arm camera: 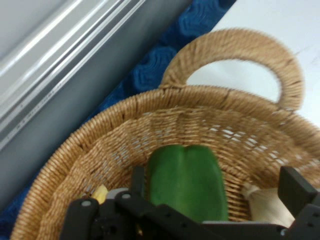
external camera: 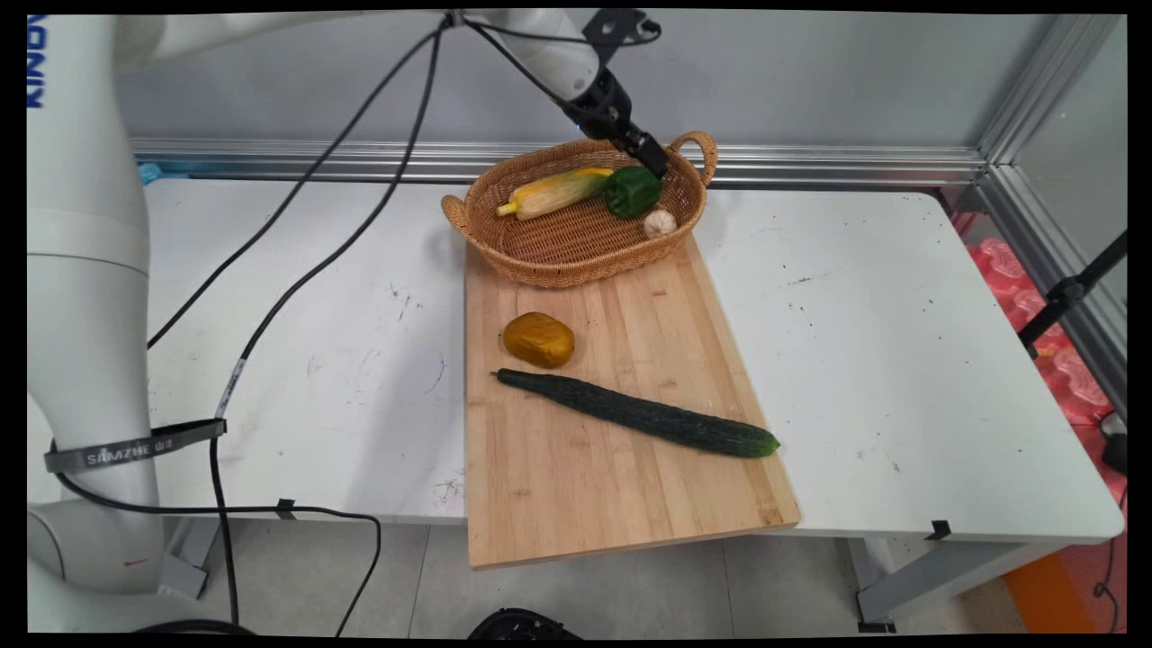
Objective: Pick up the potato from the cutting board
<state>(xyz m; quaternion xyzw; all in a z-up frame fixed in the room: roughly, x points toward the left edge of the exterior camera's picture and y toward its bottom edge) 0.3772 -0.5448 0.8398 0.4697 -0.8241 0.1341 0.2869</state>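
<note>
On the board (external camera: 621,468) nearest us, we see a cucumber (external camera: 639,414) and, just behind it, a potato (external camera: 538,339). Farther back, the basket (external camera: 576,256) holds corn (external camera: 553,191), garlic (external camera: 660,223) and a pepper (external camera: 633,191). The gripper (external camera: 655,162) hangs at the pepper, fingers spread either side of it.
</note>
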